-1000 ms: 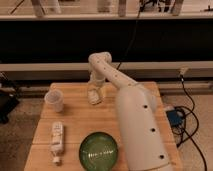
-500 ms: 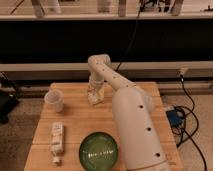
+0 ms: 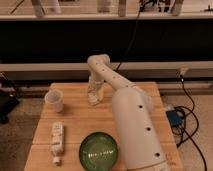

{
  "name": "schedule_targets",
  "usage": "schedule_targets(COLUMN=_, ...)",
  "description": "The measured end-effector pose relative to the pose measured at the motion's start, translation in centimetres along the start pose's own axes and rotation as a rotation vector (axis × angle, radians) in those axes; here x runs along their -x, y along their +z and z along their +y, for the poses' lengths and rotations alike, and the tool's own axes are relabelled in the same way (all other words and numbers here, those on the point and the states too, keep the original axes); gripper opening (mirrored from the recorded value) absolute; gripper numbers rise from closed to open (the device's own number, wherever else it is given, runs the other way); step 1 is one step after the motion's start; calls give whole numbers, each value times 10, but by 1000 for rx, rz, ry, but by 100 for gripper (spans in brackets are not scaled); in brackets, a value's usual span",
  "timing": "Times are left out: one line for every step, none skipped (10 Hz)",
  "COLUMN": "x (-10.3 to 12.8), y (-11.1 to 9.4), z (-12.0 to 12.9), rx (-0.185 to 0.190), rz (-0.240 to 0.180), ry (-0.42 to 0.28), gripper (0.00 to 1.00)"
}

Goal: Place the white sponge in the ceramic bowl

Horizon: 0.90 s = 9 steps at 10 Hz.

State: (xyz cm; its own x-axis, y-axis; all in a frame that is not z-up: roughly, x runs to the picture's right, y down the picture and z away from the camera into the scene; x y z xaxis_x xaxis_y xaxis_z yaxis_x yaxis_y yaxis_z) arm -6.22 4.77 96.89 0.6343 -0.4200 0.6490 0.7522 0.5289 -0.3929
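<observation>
The arm reaches from the near right corner of the tabletop across to its far edge, where the gripper points straight down near the middle of that edge, low over the wood. A pale shape sits at the gripper's tip, probably the white sponge, but I cannot tell whether it lies on the wood or is already lifted, nor whether the fingers are apart or clamped on it. The vertical approach suits a flat, soft pad that has to be pinched from above. The ceramic bowl waits at the near edge, well apart from the gripper, so the carry would run toward the near edge. A translucent cup stands near the left edge, and a white bottle lies on its side toward the near left corner, just beside the bowl; both lie off the likely path.
</observation>
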Motion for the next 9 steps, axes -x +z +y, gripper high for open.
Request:
schedule_targets(x=1, y=-2, z=0, rx=-6, rz=1, ry=2, gripper=0)
schedule_targets(x=2, y=-4, z=1, rx=-9, rz=0, ry=4, gripper=0)
schedule_targets(x=3, y=-5, z=2, rx=-13, rz=-2, ry=6, gripper=0)
schedule_targets(x=3, y=-8, z=4, rx=-20, rz=-4, ry=11, gripper=0)
schedule_targets(x=4, y=-9, z=5, rx=-23, rz=-6, ry=12, gripper=0)
schedule_targets(x=4, y=-13, z=6, rx=-30, rz=-7, ry=14, gripper=0)
schedule_targets(x=4, y=-18, z=8, rx=-32, rz=-7, ry=19, gripper=0)
schedule_targets(x=3, y=-24, z=10, rx=-34, rz=-4, ry=22, gripper=0)
schedule_targets(x=3, y=-28, z=8, rx=-43, rz=0, ry=23, gripper=0)
